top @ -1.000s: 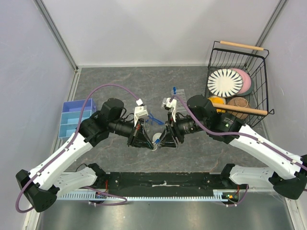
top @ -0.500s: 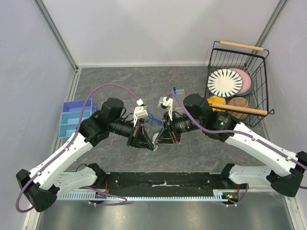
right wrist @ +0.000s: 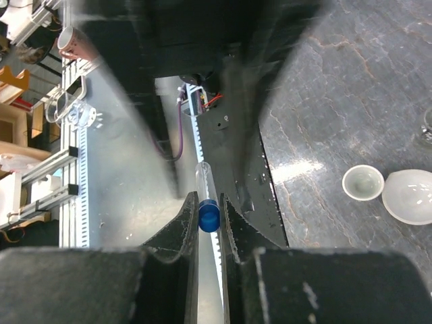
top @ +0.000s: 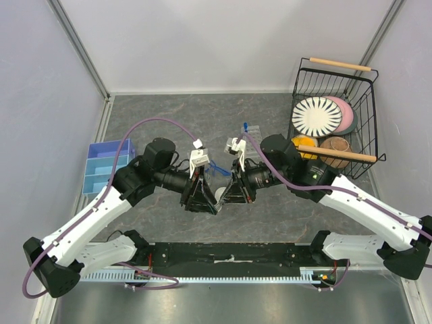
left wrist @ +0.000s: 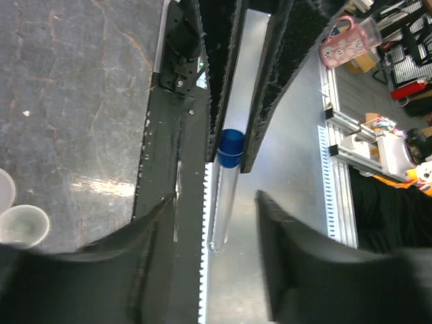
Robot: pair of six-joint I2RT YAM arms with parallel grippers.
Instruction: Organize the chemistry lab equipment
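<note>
Clear slim tube (right wrist: 204,177), blue-capped, pinched in right gripper (right wrist: 208,210); mottled grey tabletop (right wrist: 337,101).

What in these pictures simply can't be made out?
Top view: tube mostly hidden where left arm and right arm meet.
Top view: safety glasses largely under the left arm.
Left wrist view: two white dishes cut by the left edge.
Right wrist view: clear object cut by the right edge, unidentifiable.

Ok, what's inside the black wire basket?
The basket holds a striped plate overlapping a pink plate, an orange bowl and a brown bowl. The right arm covers part of the orange bowl; anything beneath the dishes is hidden.
</note>
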